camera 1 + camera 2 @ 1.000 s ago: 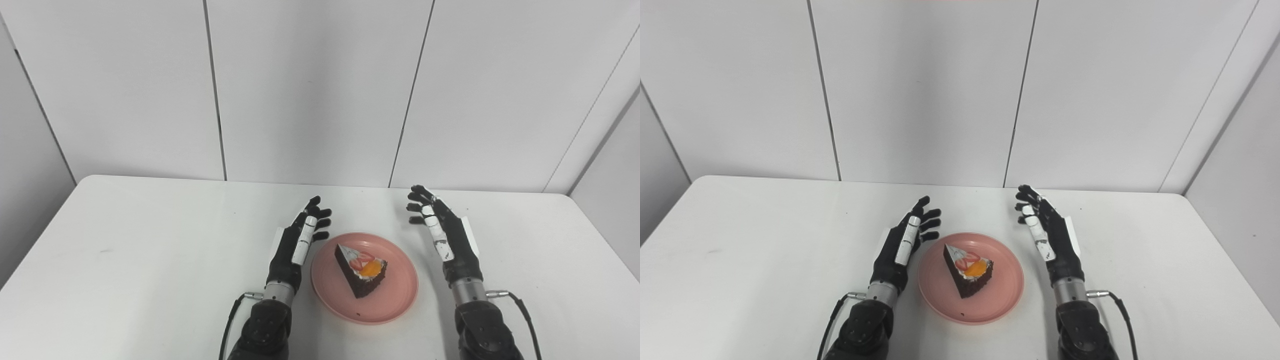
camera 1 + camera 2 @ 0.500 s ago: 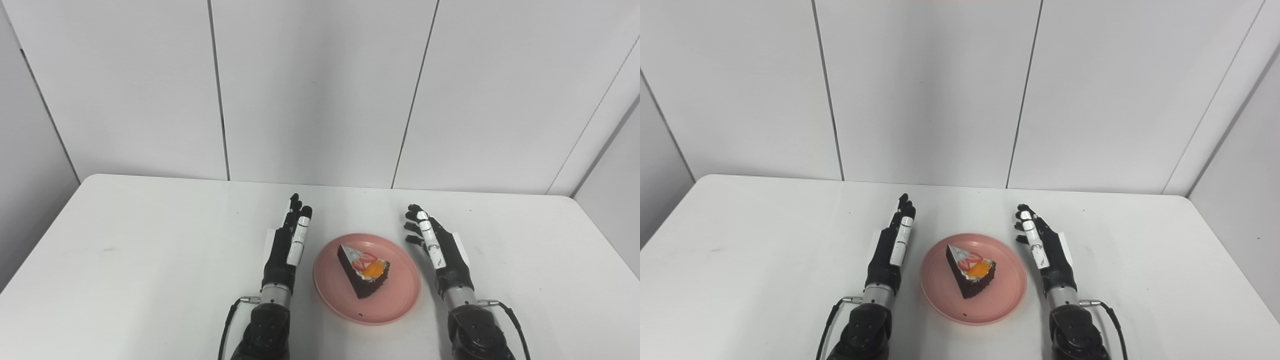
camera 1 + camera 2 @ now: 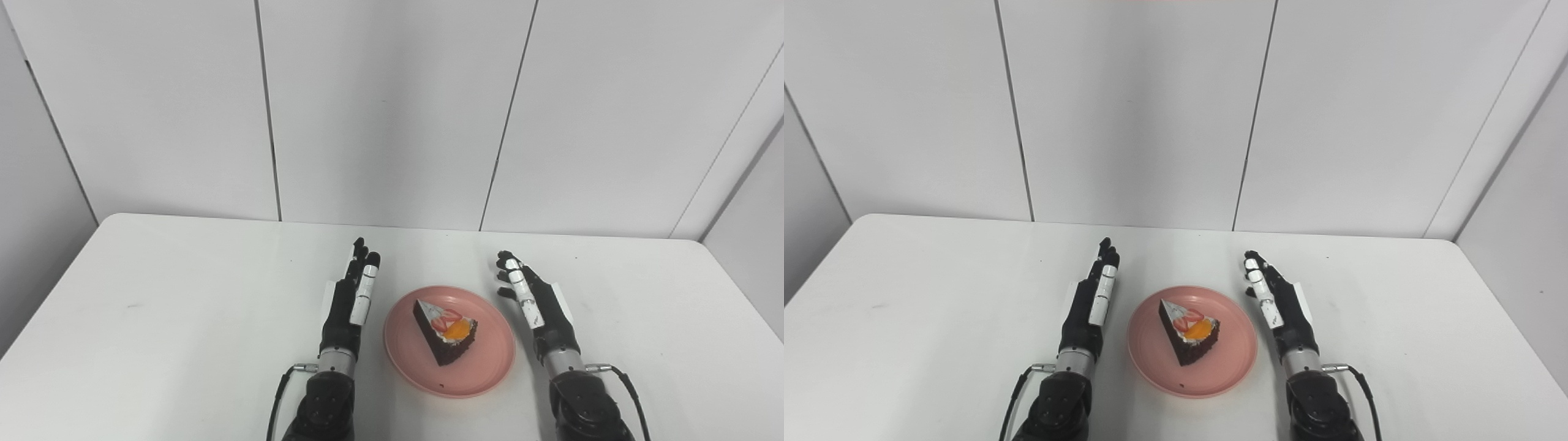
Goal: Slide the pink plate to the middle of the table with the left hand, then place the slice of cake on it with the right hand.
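Observation:
The pink plate point(image 3: 490, 361) sits near the table's front middle. A chocolate cake slice point(image 3: 446, 334) with strawberry and orange on top lies on it. My left hand point(image 3: 349, 303) stands edge-on just left of the plate, fingers straight and holding nothing. My right hand point(image 3: 536, 303) stands just right of the plate, fingers slightly curled, holding nothing. Neither hand touches the plate or the cake.
The white table point(image 3: 153, 318) stretches to both sides and back to grey wall panels point(image 3: 392, 110). A cable runs from each wrist, the left one point(image 3: 278, 392) and the right one point(image 3: 631, 392), near the front edge.
Both hands have stayed beside the plate, and the right one has come down a little. The left hand's fingers have straightened and closed together. The plate and cake have stayed put; the camera shifted slightly.

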### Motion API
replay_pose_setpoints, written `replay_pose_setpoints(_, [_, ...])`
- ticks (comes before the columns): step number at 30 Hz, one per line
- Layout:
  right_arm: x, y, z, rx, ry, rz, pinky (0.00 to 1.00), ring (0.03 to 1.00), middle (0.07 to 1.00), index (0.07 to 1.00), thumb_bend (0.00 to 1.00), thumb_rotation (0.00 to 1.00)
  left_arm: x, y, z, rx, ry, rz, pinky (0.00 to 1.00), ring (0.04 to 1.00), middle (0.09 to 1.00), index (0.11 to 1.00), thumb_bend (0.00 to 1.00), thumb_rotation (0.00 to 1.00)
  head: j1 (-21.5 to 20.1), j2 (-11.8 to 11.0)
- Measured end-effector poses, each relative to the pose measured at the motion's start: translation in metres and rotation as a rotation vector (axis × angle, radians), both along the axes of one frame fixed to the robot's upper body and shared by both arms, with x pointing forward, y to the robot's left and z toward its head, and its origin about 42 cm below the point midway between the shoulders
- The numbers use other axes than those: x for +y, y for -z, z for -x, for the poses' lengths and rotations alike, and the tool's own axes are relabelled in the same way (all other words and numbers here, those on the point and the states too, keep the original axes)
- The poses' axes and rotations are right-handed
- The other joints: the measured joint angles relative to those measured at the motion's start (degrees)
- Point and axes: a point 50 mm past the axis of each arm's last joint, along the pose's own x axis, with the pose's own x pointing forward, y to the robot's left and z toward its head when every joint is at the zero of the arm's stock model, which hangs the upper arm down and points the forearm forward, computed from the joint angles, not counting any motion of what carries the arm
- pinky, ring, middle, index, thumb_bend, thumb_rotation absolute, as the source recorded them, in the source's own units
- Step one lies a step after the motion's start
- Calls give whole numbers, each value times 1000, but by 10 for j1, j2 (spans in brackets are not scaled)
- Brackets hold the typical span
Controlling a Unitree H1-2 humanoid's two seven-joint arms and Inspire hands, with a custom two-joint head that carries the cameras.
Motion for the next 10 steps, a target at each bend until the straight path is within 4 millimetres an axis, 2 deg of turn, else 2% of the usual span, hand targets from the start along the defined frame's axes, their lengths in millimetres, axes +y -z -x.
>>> replay_pose_setpoints(6, [0,0,0,1,-3,-8,901,860,869,866,767,1000,0,0,0,1,0,1,1000,1000,1000,1000,750,1000,-2,1])
replay_pose_setpoints(8, [0,0,0,1,-2,-23,888,847,862,895,763,1000,0,0,0,3,-1,9,1000,1000,1000,1000,739,1000,-2,0])
replay_pose_setpoints(10, [-1,2,0,-8,1,-67,886,846,874,926,801,1000,0,0,0,4,-1,10,1000,1000,1000,1000,722,1000,-2,1])
